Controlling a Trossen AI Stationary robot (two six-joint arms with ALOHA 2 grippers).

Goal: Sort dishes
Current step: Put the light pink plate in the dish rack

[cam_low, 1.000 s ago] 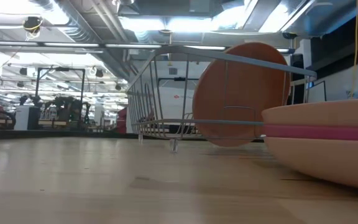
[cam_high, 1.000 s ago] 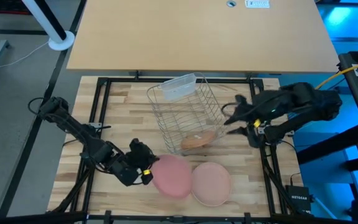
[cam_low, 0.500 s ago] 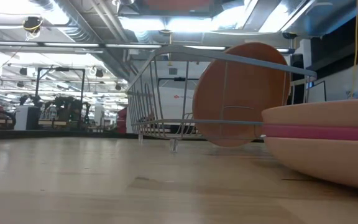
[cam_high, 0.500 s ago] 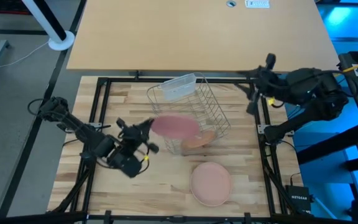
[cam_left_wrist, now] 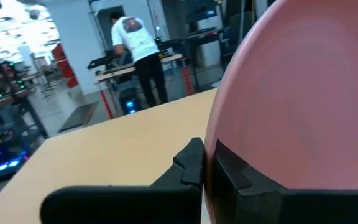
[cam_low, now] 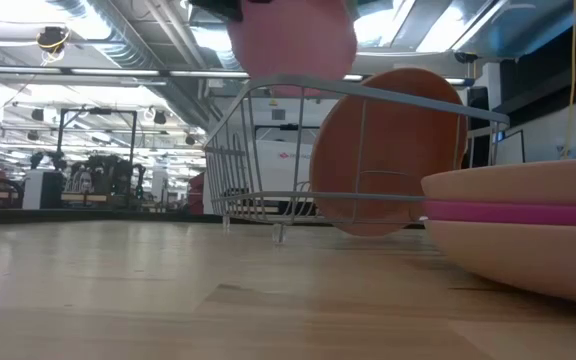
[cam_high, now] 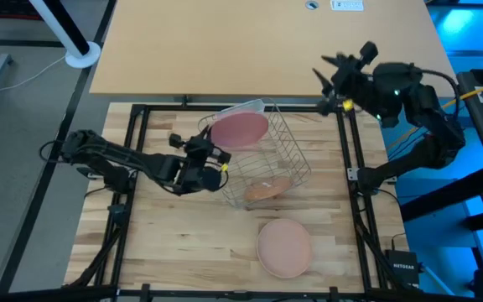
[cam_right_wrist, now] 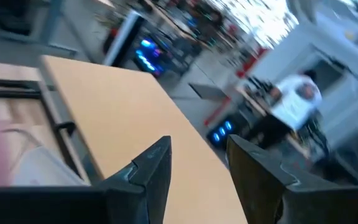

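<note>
A pink plate (cam_high: 240, 127) hangs tilted over the wire basket (cam_high: 288, 151), and my left gripper (cam_high: 214, 153) is shut on it; in the low view this pink plate (cam_low: 293, 40) shows above the basket's rim. An orange plate (cam_high: 267, 190) leans on edge inside the basket, against its wires (cam_low: 388, 150). A peach plate (cam_high: 285, 246) lies flat on the table near the front edge; the low view shows a magenta rim (cam_low: 518, 211) in that stack. My right gripper (cam_high: 334, 71) stands open, raised over the far right corner, holding nothing. My left gripper pinches the pink plate's rim (cam_left_wrist: 224, 127) between its two fingers (cam_left_wrist: 190, 163), on the plate's left side. The fingers come level from the table's left. The plate is lifted clear above the basket, tilted, its face turned partly up and toward the near edge.
A clear plastic tub (cam_high: 251, 107) sits at the basket's far end, partly behind the pink plate. A large tan board (cam_high: 267, 46) lies beyond the far edge. A black frame (cam_high: 137, 151) borders the wooden table. A person (cam_left_wrist: 135, 46) stands far off in the room.
My left gripper has lifted the pink plate off the table beside the peach plate, carried it up and toward the far edge, and tipped it over the basket. My right gripper has risen and swung from beside the basket toward the far right corner, staying open.
</note>
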